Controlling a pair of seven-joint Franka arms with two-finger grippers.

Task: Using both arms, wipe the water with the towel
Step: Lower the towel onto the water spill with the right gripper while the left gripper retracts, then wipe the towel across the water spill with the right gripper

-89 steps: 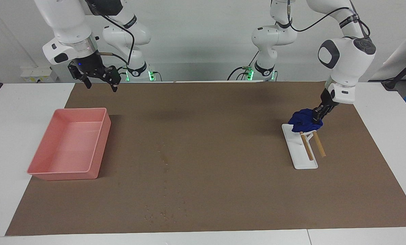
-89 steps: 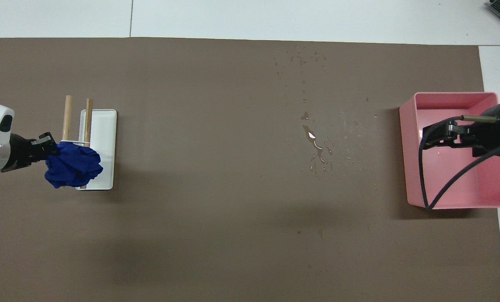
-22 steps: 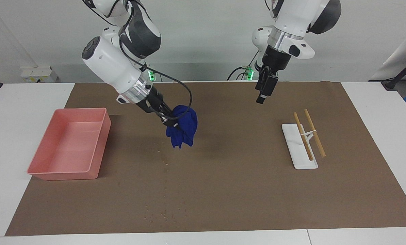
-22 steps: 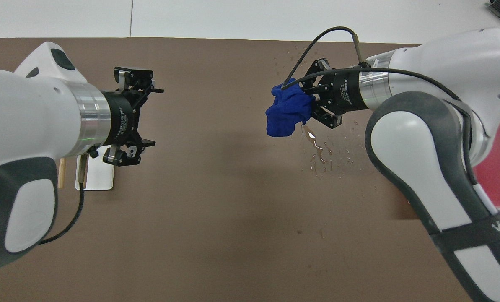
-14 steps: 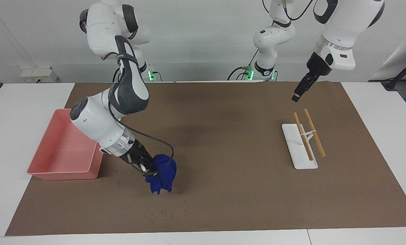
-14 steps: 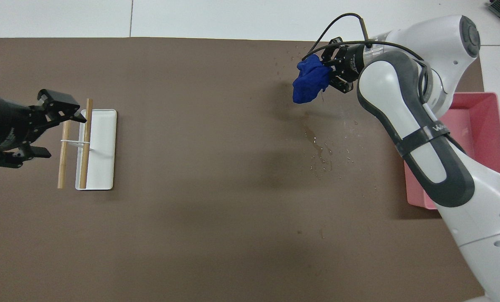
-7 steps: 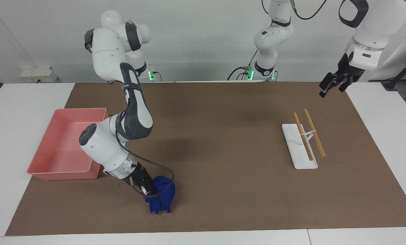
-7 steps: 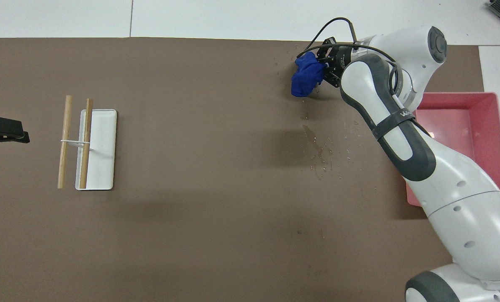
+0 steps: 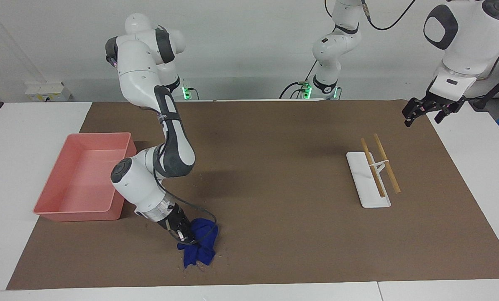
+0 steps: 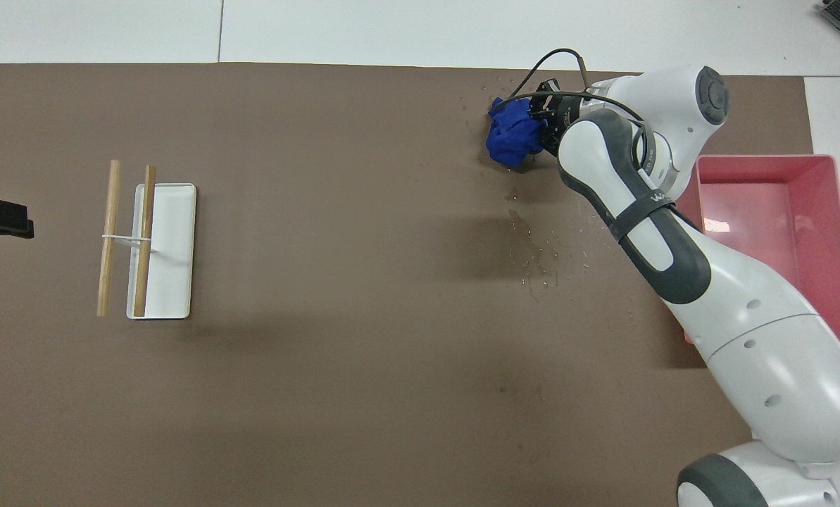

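Observation:
The blue towel [image 9: 199,247] is a bunched cloth resting on the brown mat near the mat's edge farthest from the robots, toward the right arm's end. My right gripper [image 9: 183,234] is shut on its top and presses it down. It also shows in the overhead view [image 10: 510,137], with the right gripper [image 10: 543,128] beside it. Water droplets [image 10: 541,262] lie scattered on the mat nearer to the robots than the towel, and a few specks [image 10: 498,98] lie around it. My left gripper [image 9: 425,113] is open and empty, raised over the mat's edge at the left arm's end.
A pink tray [image 9: 78,215] stands at the right arm's end, partly under that arm in the overhead view [image 10: 765,159]. A white rack [image 9: 360,175] with two wooden sticks stands toward the left arm's end [image 10: 173,239].
My right gripper presses the towel down at about the same spot as before, and it stays bunched on the mat. My left gripper has drifted slightly outward toward its end of the table.

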